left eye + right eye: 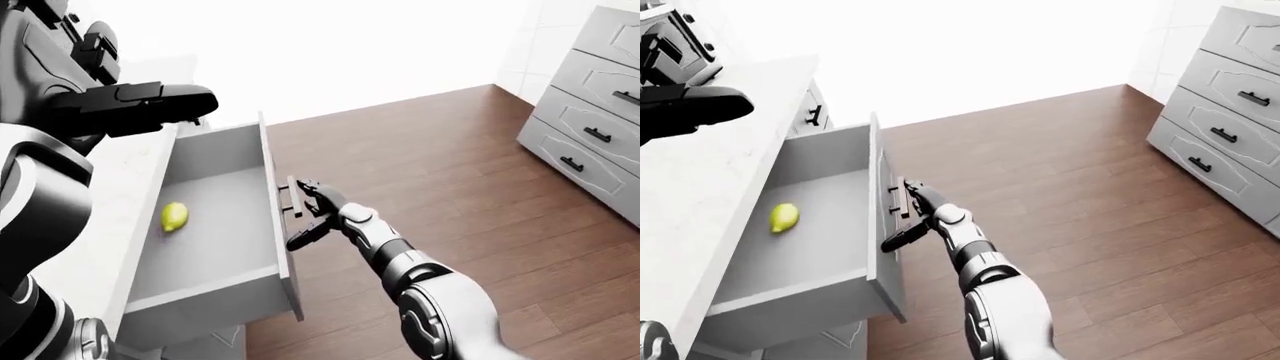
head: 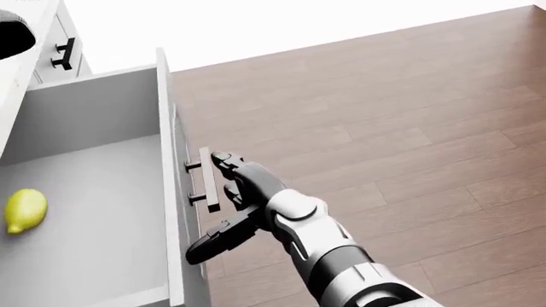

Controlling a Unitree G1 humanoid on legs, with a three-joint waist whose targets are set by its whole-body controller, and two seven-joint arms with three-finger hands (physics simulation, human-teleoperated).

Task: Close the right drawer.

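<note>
Right drawer (image 2: 94, 192) pulled far out from bench (image 1: 700, 172), at left of head view. Lemon (image 2: 24, 210) lies inside on drawer floor. Right hand (image 2: 223, 198) at drawer handle (image 2: 207, 179), fingers spread, touching handle, not closed round it. Left hand (image 1: 150, 105) hovers above bench; its opening cannot tell. Grey dresser (image 1: 595, 127) well apart on wooden floor (image 1: 450, 172).

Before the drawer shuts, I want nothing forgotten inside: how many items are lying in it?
1. A single lemon lies on the floor of the open drawer, toward its left side in the right-eye view. The corner nearest the camera is partly hidden.
</note>
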